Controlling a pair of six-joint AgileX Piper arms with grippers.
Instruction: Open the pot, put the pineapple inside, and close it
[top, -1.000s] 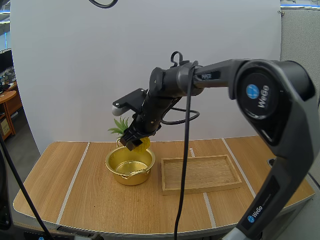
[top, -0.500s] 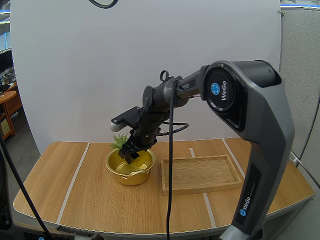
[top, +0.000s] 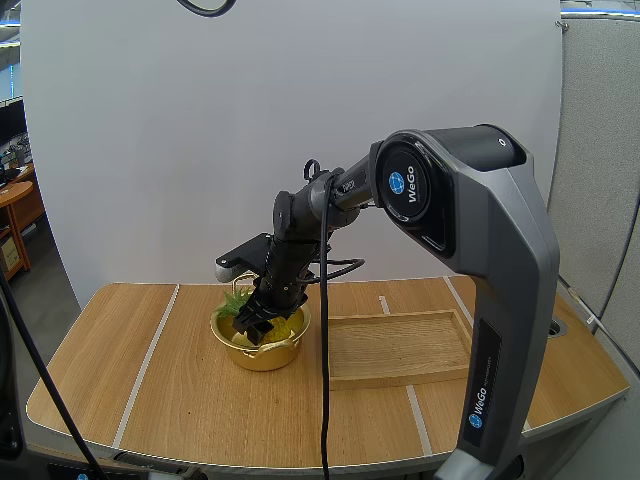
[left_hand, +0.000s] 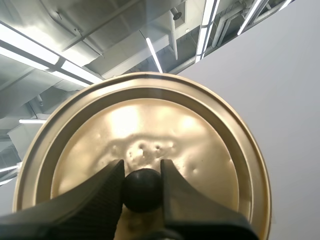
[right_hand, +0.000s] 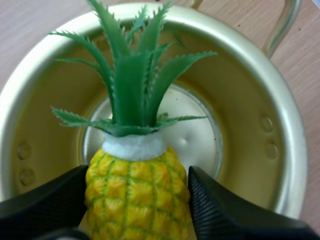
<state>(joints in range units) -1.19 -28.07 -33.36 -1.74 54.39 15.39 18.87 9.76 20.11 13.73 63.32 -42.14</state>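
Left hand (left_hand: 141, 169) pinches the black knob (left_hand: 142, 192) of the gold lid (left_hand: 150, 120). On the bench (top: 130, 380), the gold pot (top: 262, 357) stands open. Right hand (top: 254, 322) grips the pineapple (right_hand: 135, 200) body at the pot's mouth, leaves over the pot floor. Wooden tray (top: 400, 348) lies at the pot's 3 o'clock, just beside.

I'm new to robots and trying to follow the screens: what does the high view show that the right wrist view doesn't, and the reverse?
High view: the wooden tray lying beside the pot. Right wrist view: the pot's bare pale bottom, and the black fingers pinching the pineapple by its yellow body. Both: the right gripper holding the pineapple at the open golden pot's mouth.
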